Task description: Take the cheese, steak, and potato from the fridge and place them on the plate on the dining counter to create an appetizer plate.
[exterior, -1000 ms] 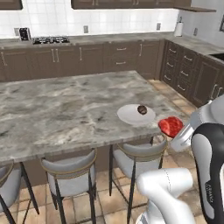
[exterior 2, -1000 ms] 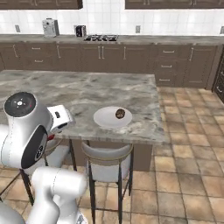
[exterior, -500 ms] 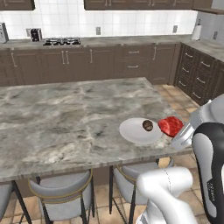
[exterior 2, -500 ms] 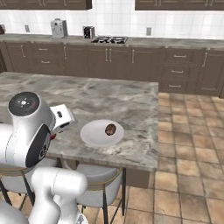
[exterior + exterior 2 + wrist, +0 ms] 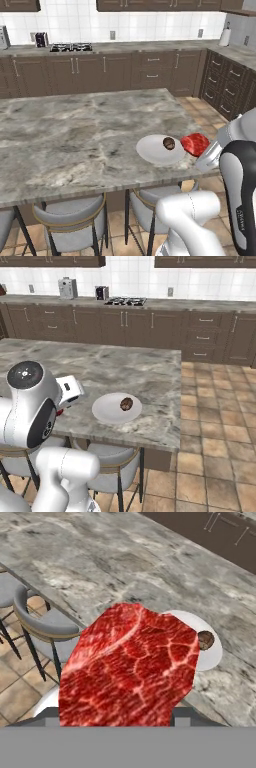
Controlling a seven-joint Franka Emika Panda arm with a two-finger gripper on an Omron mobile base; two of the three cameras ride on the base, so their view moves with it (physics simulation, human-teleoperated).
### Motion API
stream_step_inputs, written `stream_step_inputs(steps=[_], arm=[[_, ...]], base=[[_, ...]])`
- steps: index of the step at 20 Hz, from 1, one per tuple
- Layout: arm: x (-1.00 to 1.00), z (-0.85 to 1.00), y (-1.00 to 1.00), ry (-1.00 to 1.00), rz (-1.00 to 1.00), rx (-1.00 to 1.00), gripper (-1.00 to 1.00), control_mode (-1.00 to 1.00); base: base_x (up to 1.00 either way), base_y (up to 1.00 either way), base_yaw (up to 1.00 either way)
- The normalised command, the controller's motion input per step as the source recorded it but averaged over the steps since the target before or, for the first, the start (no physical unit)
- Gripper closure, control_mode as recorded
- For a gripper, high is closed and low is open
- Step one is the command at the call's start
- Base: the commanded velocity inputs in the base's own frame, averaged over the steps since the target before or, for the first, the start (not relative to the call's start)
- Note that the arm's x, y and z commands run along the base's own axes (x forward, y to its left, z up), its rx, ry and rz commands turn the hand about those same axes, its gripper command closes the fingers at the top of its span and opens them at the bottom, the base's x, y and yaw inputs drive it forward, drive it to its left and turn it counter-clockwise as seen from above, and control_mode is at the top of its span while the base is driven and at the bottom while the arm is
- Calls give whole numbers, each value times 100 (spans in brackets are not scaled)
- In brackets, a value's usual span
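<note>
A simulated kitchen with dark brown wall cabinets, white tiled backsplash and terracotta floor tiles surrounds the large grey-beige marbled stone dining counter [image 5: 80, 135]. The white arm bends low at the counter's near edge by its right-hand corner, hand reaching forward over the stone. The gripper [image 5: 200, 150] grasps the bright red, marbled lumpy steak [image 5: 131, 668], which juts out past the hand and hangs just beside the right rim of the round flat white plate [image 5: 152, 150]. On that plate, near its middle, lies the small round dark-brown mottled potato [image 5: 126, 403]. The plate sits close to the counter's near edge. Grey cushioned stools [image 5: 70, 217] stand tucked under that edge.
</note>
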Motion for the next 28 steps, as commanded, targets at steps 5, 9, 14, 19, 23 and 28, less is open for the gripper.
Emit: stream_step_inputs(steps=[5,9,14,19,23,28], arm=[[0,0,0,0,0,0,100,100],[29,-4,-1,3,-8,0,100,-100],[61,-19,-6,11,-15,0,100,-100],[63,-38,0,7,-7,0,100,-100],[54,-42,1,13,-11,4,100,-100],[36,-36,2,13,-14,13,100,-100]], base=[[14,0,-1],[4,0,-2],[0,0,0],[0,0,0],[0,0,0],[0,0,0]])
